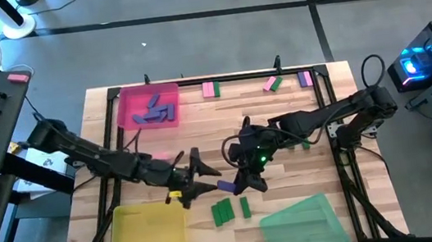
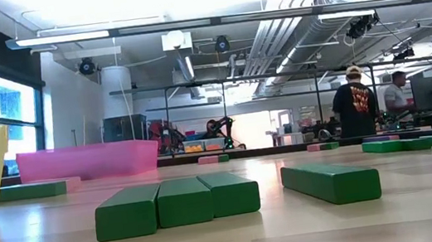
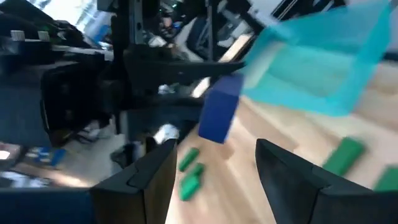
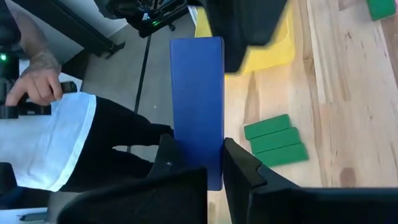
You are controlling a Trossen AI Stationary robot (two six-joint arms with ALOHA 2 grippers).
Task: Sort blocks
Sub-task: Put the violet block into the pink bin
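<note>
Wooden surface [image 1: 296, 103]: right gripper [image 4: 199, 163] jaws clamp a blue block [image 4: 197, 106]; left gripper [image 1: 206, 178], jaws spread, faces it nearby.

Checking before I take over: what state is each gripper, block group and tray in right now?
Right gripper: shut on blue block, held off the table.
Left gripper: open, empty, facing the blue block.
Green blocks: flat on the table, three side by side, one apart.
Pink tray: holds purple-blue blocks.
Yellow tray: looks empty.
Green tray: looks empty.
</note>
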